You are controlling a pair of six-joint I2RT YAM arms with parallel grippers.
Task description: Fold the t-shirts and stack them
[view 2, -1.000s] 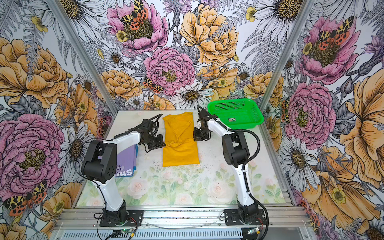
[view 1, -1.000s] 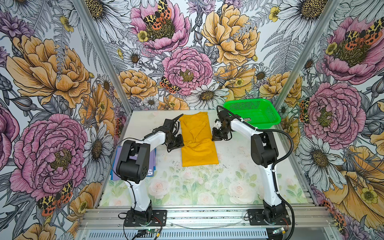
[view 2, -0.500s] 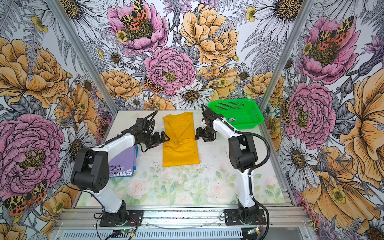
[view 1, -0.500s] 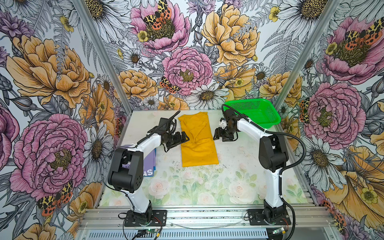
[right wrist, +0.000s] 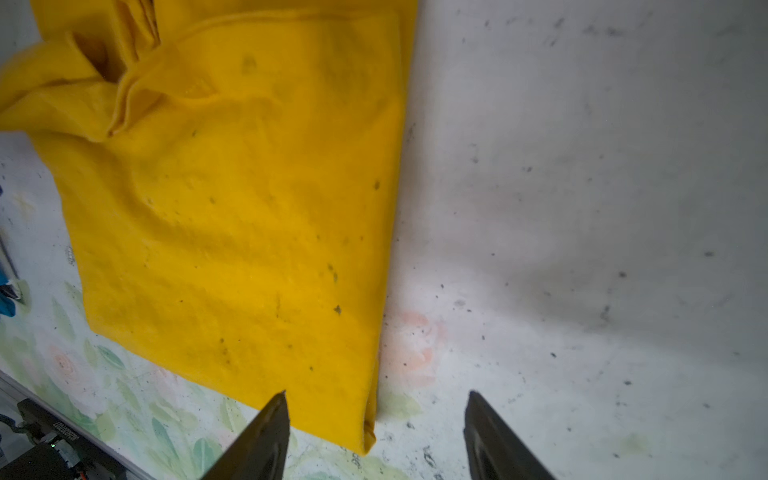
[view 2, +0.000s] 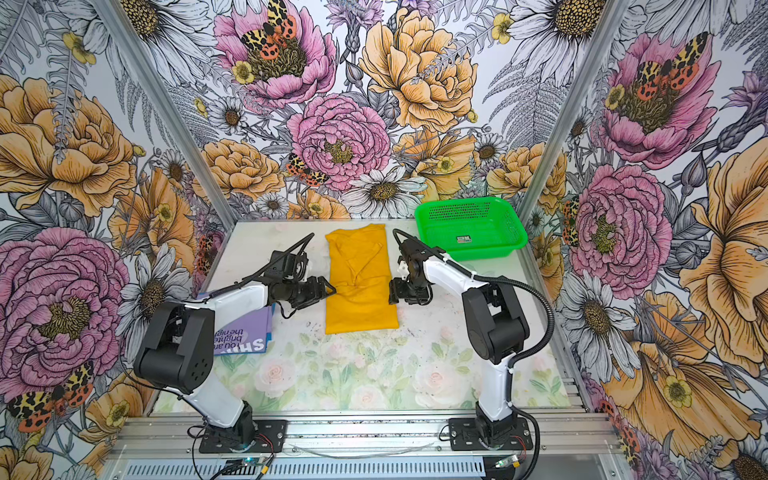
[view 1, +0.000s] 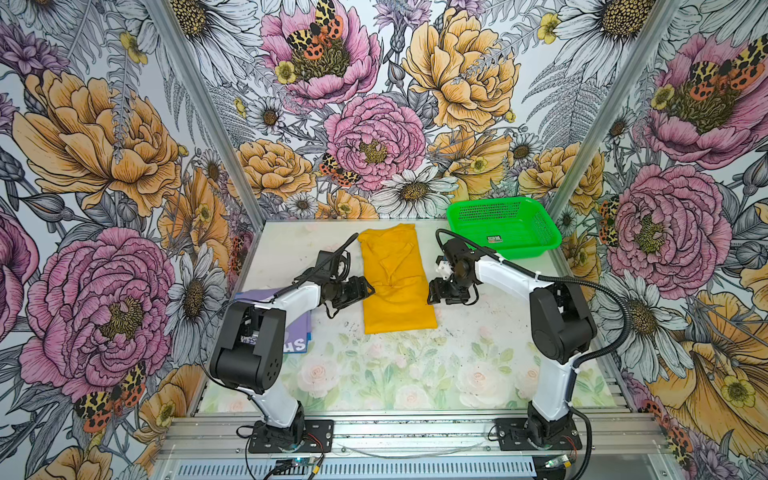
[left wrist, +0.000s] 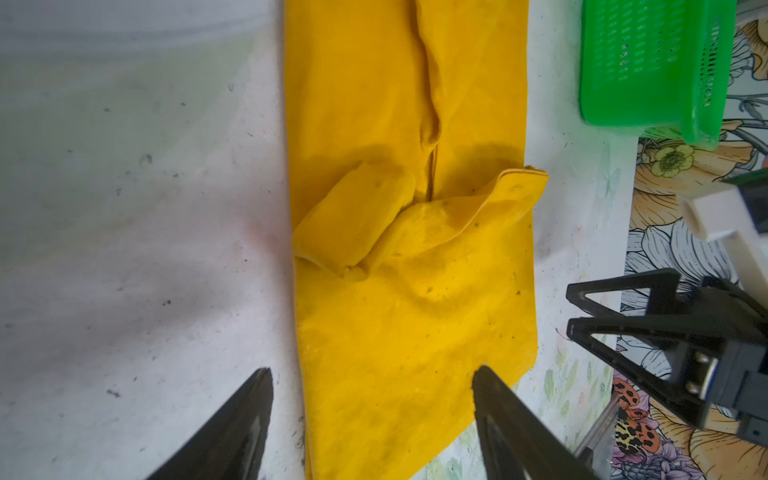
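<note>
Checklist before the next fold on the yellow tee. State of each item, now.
1. The left gripper is open and empty: ok.
2. The right gripper is open and empty: ok.
3. Both flank the yellow t-shirt at mid-length: ok.
4. The yellow t-shirt lies flat: not ok, a sleeve flap bunches up at its middle.
5. The lavender t-shirt lies apart from the yellow one: ok.
6. The green basket is apart from the cloth: ok.

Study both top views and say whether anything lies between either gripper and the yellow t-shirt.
Nothing visible does. The left gripper and right gripper, both open, flank the yellow t-shirt at its edges.
</note>
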